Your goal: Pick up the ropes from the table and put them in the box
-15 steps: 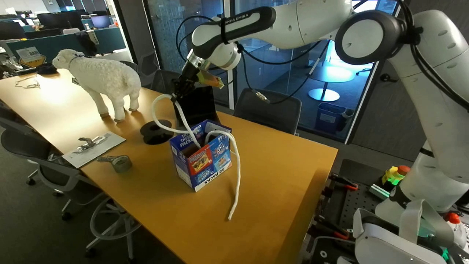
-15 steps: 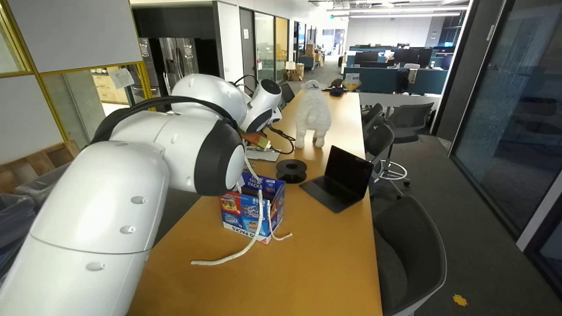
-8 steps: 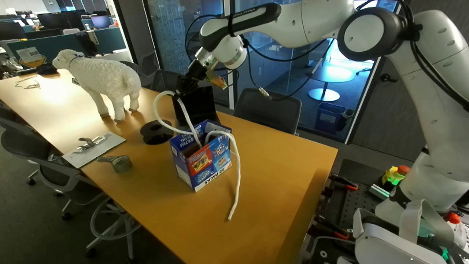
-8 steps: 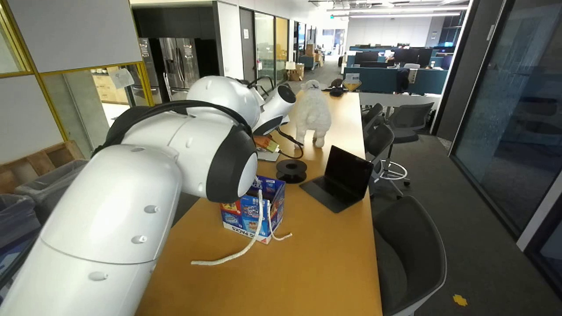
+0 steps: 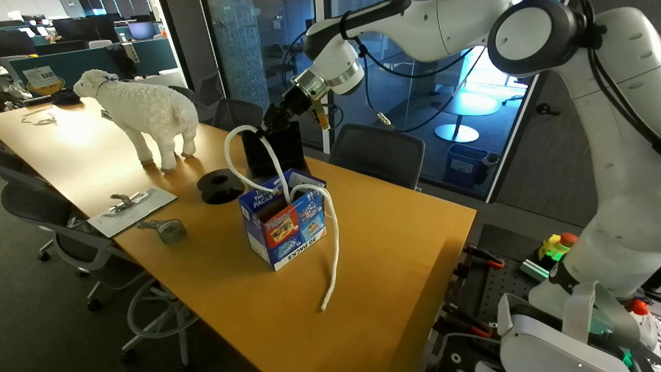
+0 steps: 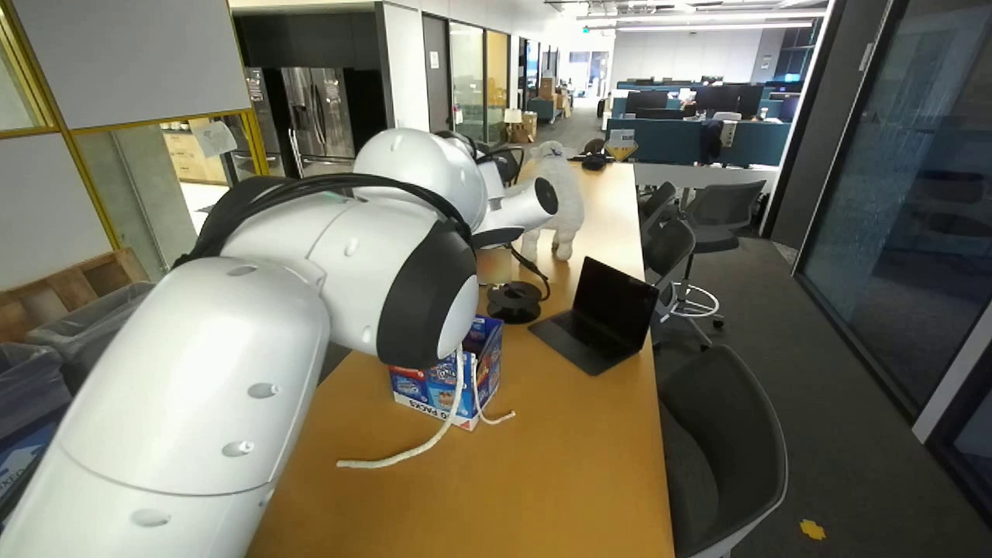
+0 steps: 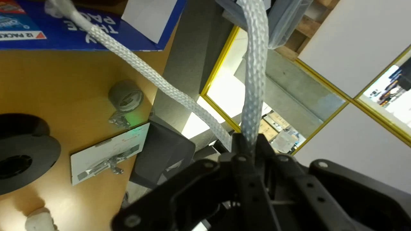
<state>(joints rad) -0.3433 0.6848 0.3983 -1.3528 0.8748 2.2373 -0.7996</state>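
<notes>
In an exterior view my gripper (image 5: 263, 130) is above and behind the blue box (image 5: 284, 232), shut on a white rope (image 5: 276, 163). From the fingers one strand drops into the box, while another bows out in a loop and comes back down over the box's far flap. The wrist view shows both strands of the held rope (image 7: 255, 64) running from the fingertips. Another length of rope (image 5: 334, 243) bends over the near wall onto the tan table (image 5: 392, 217). In an exterior view two rope ends lie on the table, a long rope (image 6: 403, 457) and a short rope end (image 6: 496, 421); the gripper is hidden there.
A black spool (image 5: 221, 186) and an open laptop (image 6: 597, 325) stand close behind the box. Farther off are a tape roll (image 5: 171, 231), a grey board (image 5: 133, 209) and a woolly toy sheep (image 5: 150, 111). A chair (image 5: 379, 155) stands at the table's edge.
My gripper has moved toward the laptop side, rightward in one exterior view, and the held rope loop has shifted along with it. The box and the draped rope ends have stayed put.
</notes>
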